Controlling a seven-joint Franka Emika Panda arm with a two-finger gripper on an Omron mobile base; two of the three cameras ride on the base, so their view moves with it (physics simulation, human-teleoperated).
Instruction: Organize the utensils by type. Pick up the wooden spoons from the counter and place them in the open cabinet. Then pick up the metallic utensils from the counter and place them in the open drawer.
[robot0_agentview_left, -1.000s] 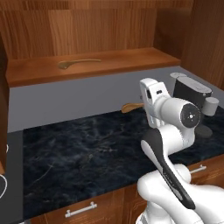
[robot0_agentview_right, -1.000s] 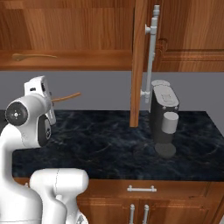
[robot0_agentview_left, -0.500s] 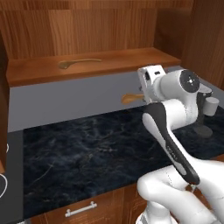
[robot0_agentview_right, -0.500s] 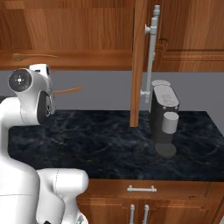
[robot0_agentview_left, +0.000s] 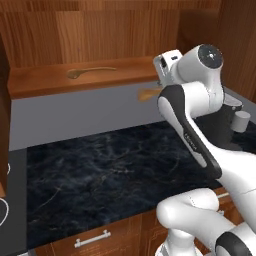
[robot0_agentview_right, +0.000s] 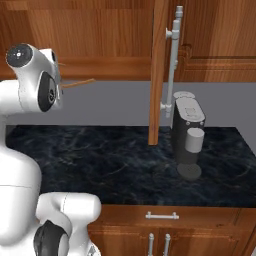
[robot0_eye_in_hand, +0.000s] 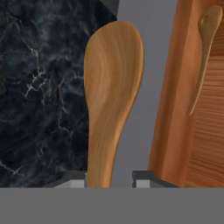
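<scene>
While the white arm stands raised beside the open wooden cabinet, its two-finger gripper is clamped on the handle of a light wooden spoon with a broad oval bowl, the dark fingertips showing on either side of the handle in the hand view. That held spoon is up in the air, level with the front edge of the cabinet shelf, and in the left base view its brown end sticks out from behind the arm just below that edge, against the grey back wall. From the right base view the same spoon pokes out to the side of the hand, thin and tilted slightly upward. A second wooden spoon, slimmer and with a small rounded bowl, already lies flat on the shelf, near its middle and well back from the front edge; in the hand view it appears on the wooden boards beside the held one, apart from it. Below, the dark marbled counter runs along the wall, and near its right end stands a grey and black coffee machine, just beside the edge of the open cabinet door with its long metal handle.
</scene>
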